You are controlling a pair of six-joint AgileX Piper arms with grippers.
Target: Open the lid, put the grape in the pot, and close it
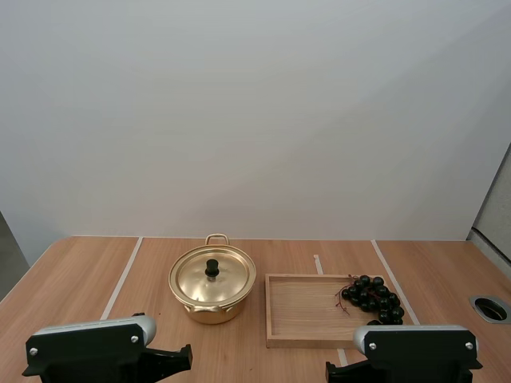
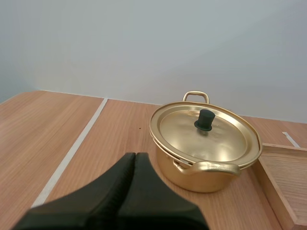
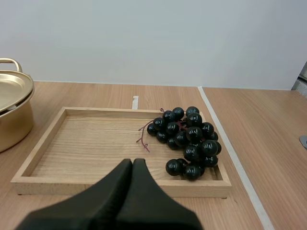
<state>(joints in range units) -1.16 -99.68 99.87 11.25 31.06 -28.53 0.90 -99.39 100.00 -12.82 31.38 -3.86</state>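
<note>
The light wooden table [image 1: 72, 279] carries everything. The shallow rectangular wooden tray [image 1: 305, 315] lies just right of the pot, close but apart. The round golden metal pot [image 1: 209, 309] stands closed, its golden domed lid [image 1: 230, 278] seated flat on the rim. The bunch of dark glossy grapes [image 3: 188, 136] lies in the tray, at the end farthest from the pot. The left gripper [image 2: 135, 157] points at the pot from its near side. The right gripper [image 3: 133, 163] points at the tray, to the pot's right. Each has its black fingers pressed together into one wedge, holding nothing. A small black knob [image 2: 205, 120] stands at the lid's middle.

Lifting the lid looks like the step in hand, and the left gripper is better placed. It should spread its fingers, descend straight over the knob, pinch it squarely, lift vertically, and park the lid left of the pot, away from the grapes' path.

The lid hides the pot's inside. Whether the grapes touch the tray's far rim is unclear, and their reddish stem is plainly visible.
</note>
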